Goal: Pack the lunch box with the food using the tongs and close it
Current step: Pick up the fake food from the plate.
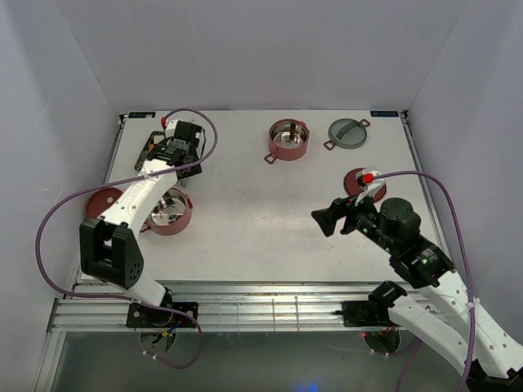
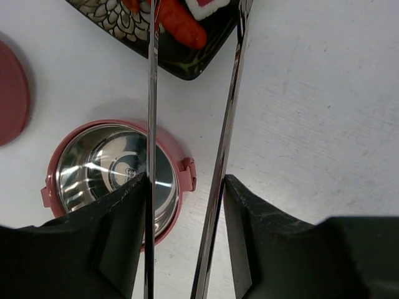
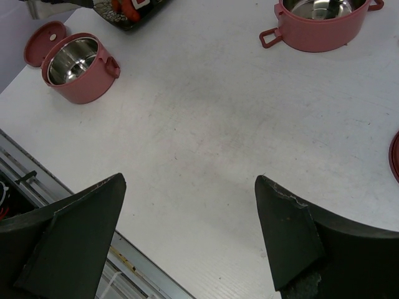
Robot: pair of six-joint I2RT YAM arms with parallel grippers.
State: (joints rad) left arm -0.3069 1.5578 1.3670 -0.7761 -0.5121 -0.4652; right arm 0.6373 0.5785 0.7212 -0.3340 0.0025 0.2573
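The left gripper [image 2: 186, 190] is clenched on the tongs [image 2: 151, 93], one slim arm against each finger. The two arms run away from it toward the dark plate [image 2: 187, 62] at the far left of the surface [image 3: 218, 124]. On the plate an orange piece [image 2: 187, 31] lies between the tongs' arms, and a white-and-red piece [image 2: 212, 6] lies beside it. The tips pass out of the wrist view, so contact with the food cannot be told. Under the tongs, just near of the plate, stands a bowl [image 2: 93, 168], steel inside showing, with a red lid [image 2: 9, 93] flat to its left. A second bowl [image 1: 288, 140] and the grey lid [image 1: 348, 132] sit side by side at the far edge. The right gripper [image 3: 187, 205] hangs released, jaws wide, over bare surface. Another red lid [image 1: 355, 181] lies just beyond its arm.
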